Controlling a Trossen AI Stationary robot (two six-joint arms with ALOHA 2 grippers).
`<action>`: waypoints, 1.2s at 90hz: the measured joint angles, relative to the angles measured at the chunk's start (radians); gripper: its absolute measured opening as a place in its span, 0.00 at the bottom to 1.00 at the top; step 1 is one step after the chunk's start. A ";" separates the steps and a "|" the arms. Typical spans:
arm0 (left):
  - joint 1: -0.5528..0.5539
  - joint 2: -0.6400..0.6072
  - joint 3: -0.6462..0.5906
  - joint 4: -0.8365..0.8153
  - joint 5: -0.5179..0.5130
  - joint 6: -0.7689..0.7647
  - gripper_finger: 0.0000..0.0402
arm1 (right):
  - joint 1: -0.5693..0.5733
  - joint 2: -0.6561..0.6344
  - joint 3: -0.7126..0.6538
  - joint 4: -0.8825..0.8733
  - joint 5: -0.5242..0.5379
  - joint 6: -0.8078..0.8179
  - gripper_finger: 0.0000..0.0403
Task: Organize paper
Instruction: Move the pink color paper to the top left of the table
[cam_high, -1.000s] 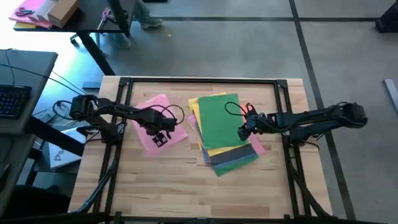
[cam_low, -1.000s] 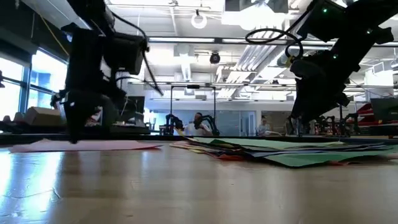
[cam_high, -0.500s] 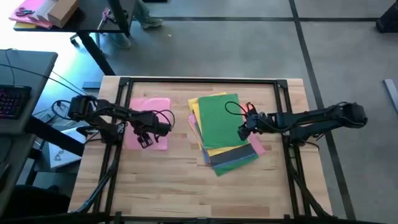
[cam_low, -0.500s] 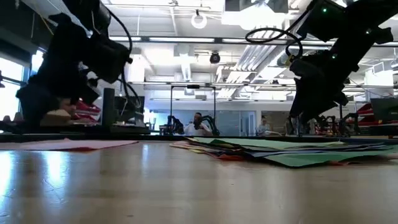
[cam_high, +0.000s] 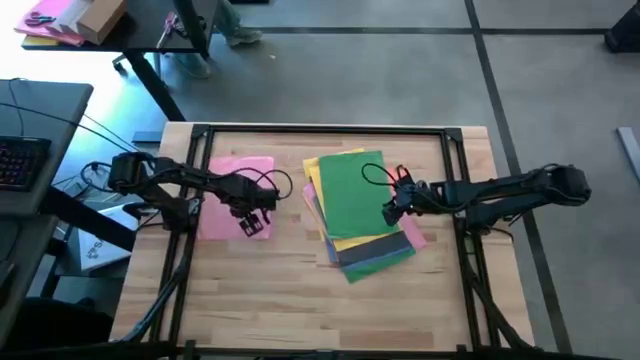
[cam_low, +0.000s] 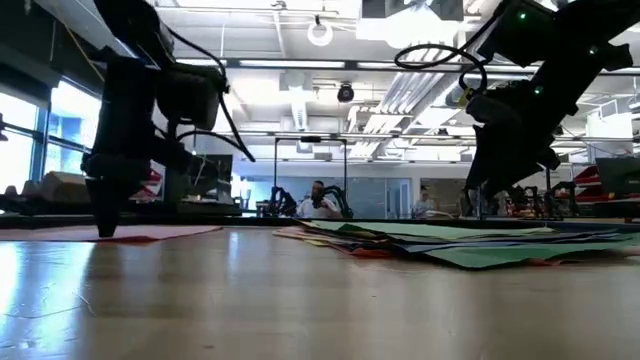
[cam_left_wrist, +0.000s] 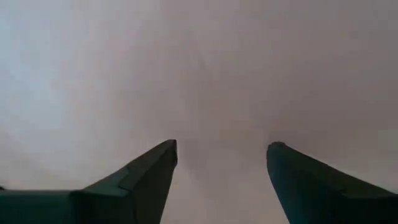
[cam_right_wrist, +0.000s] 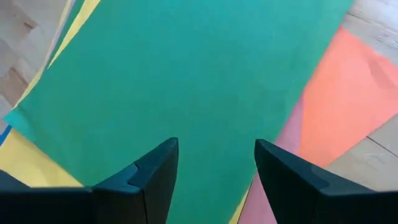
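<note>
Fingers of the left gripper (cam_left_wrist: 222, 155) spread over one pink sheet (cam_high: 232, 190); right gripper (cam_right_wrist: 216, 152), likewise parted, over the stack's green sheet (cam_high: 352, 195).

A lone pink sheet (cam_high: 232, 197) lies flat beside the fanned, green-topped paper stack (cam_high: 356, 215).

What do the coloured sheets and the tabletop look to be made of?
Green sheet and pink sheet: apparently thin matte paper, lying flat with no glare. Table: seemingly light wood with a smooth, slightly glossy finish; grain lines show, and the low view catches reflections.
</note>
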 joint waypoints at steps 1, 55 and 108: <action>0.008 -0.001 -0.001 0.002 -0.004 0.007 0.59 | 0.000 0.000 0.000 0.000 0.000 -0.003 0.49; 0.307 -0.002 -0.001 0.149 -0.153 0.243 0.59 | 0.000 0.000 0.000 0.000 0.000 -0.016 0.49; 0.192 -0.235 0.006 0.115 -0.009 0.088 0.59 | 0.009 0.000 0.000 0.008 -0.004 0.083 0.49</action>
